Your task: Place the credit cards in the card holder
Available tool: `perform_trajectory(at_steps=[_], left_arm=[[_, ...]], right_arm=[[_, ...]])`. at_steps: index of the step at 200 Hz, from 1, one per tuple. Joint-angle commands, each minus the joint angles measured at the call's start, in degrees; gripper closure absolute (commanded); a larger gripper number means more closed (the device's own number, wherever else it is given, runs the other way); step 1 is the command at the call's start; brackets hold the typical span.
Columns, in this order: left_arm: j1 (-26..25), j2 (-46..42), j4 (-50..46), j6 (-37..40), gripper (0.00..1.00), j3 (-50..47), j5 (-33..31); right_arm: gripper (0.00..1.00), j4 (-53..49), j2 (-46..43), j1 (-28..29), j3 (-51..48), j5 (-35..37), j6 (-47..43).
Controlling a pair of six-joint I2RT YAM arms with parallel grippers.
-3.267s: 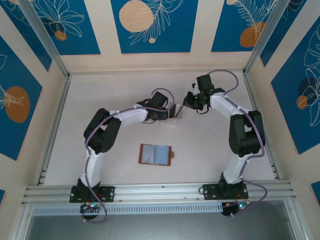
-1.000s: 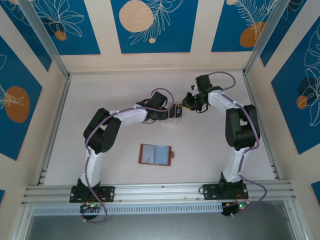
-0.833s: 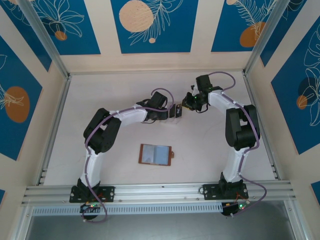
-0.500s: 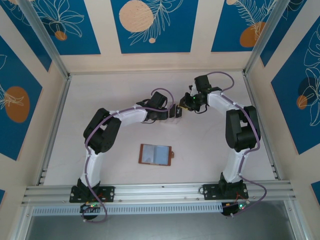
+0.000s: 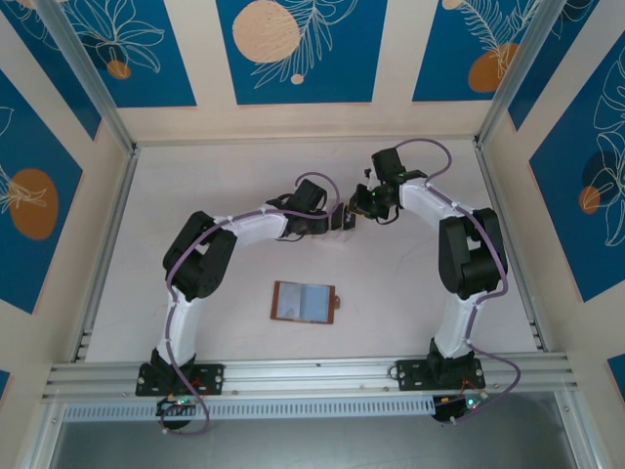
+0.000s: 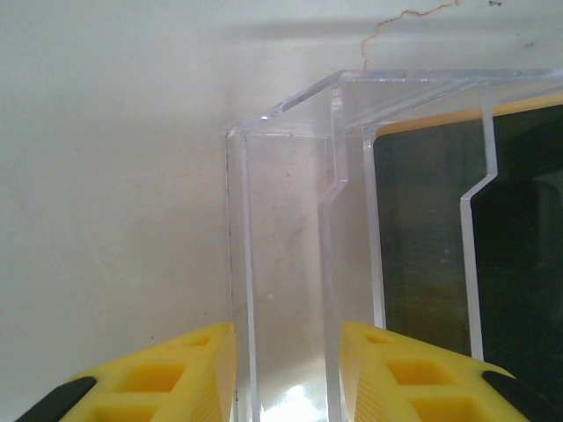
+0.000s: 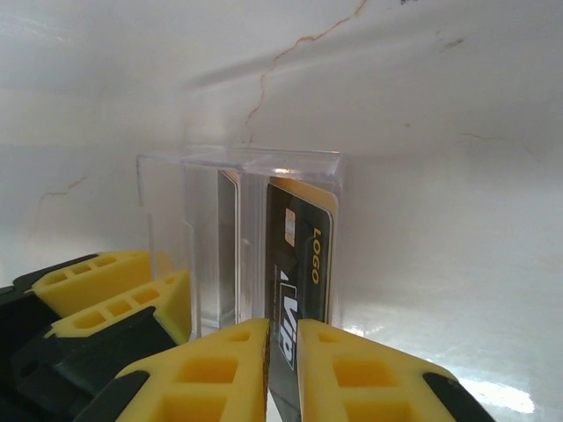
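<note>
Our right arm (image 5: pixel 422 200) has edged left toward the clear stand (image 7: pixel 255 237).
The right jaws are slightly open at the edge of a dark credit card (image 7: pixel 299 264) standing in it; the left jaws clamp the stand's end; the card holder (image 5: pixel 305 301) lies open on the counter (image 5: pixel 195 176), lower centre.

The right arm (image 5: pixel 430 200) has swung leftward from where it stood a few seconds back; its elbow has drawn in with it, and the wrist now sits further left over the table; the right gripper (image 5: pixel 357 204), which was a little off from the clear stand (image 5: pixel 339 219), has come right up to the stand's right end; its fingers are now slightly apart at the edge of a dark credit card (image 7: pixel 297 251) standing in the end slot.
</note>
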Motion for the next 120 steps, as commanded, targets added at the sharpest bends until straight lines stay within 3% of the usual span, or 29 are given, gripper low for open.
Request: perform_trajectory(at_steps=[1,120], left_arm=[[0.93,4.37,-5.06,0.15,0.65,-3.10,-0.78],[1.02,4.53,-5.06,0.19,0.65,-2.97,-0.76]], right_arm=[[0.81,-3.94,-2.20,0.74,1.27,4.55,-1.73],[0.81,-7.21,-1.15,3.00,3.59,12.52,-2.91]])
